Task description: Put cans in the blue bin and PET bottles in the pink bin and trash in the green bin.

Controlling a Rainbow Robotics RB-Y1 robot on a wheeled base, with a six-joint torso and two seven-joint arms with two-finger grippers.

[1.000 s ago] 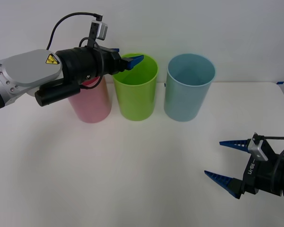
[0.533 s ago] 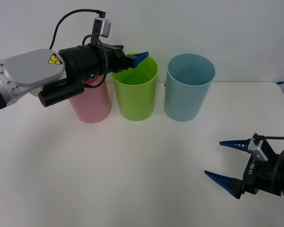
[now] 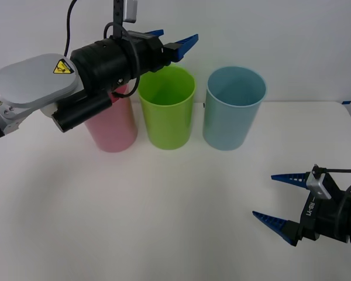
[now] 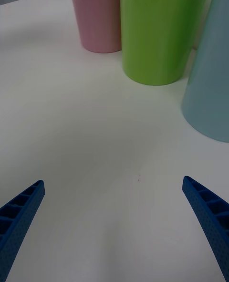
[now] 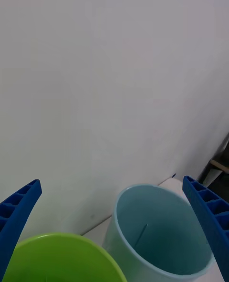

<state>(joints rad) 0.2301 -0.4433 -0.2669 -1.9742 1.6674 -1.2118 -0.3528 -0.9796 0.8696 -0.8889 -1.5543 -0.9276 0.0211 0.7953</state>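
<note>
Where bare table (image 3: 164,205) spreads, left pincer (image 3: 174,42) spread above green bin (image 3: 167,108) rim.

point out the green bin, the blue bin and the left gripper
green bin (image 3: 167,120), front view, on its front wall
blue bin (image 3: 231,120), front view, on its front wall
left gripper (image 3: 174,40), front view, midway between its open blue fingertips

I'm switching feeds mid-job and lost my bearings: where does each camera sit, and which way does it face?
Front view: above the arms, facing the table and the pink bin; both arms show, left gripper raised, right gripper low.
Right wrist view: low over the table, facing the bins; its open gripper.
Left wrist view: high, facing the wall; its open gripper.
All views share the green bin and blue bin.
</note>
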